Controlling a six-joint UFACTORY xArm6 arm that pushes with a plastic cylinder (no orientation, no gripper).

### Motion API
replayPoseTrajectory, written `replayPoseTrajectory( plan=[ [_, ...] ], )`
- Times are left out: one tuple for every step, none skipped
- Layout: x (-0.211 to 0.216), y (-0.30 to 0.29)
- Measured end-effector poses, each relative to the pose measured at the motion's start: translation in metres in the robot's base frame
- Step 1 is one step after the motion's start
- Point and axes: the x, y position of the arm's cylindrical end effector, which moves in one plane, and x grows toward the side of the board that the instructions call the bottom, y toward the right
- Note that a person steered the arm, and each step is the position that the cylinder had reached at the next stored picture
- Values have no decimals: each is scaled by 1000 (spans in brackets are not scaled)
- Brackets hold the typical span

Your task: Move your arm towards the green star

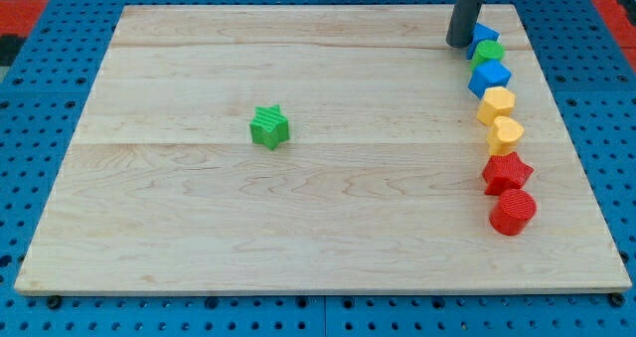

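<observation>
The green star lies alone on the wooden board, left of the middle. My tip is at the view's top right, far to the right of the star and above it. It stands just left of a blue block at the head of a column of blocks.
A column of blocks runs down the board's right side: the blue block, a green round block, a blue cube, a yellow hexagon, a yellow block, a red star, a red cylinder.
</observation>
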Motion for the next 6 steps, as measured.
replayPoseTrajectory(
  plan=[
    [-2,-7],
    [-3,-39],
    [28,-56],
    [103,-45],
    [173,-59],
    [222,-106]
  ],
)
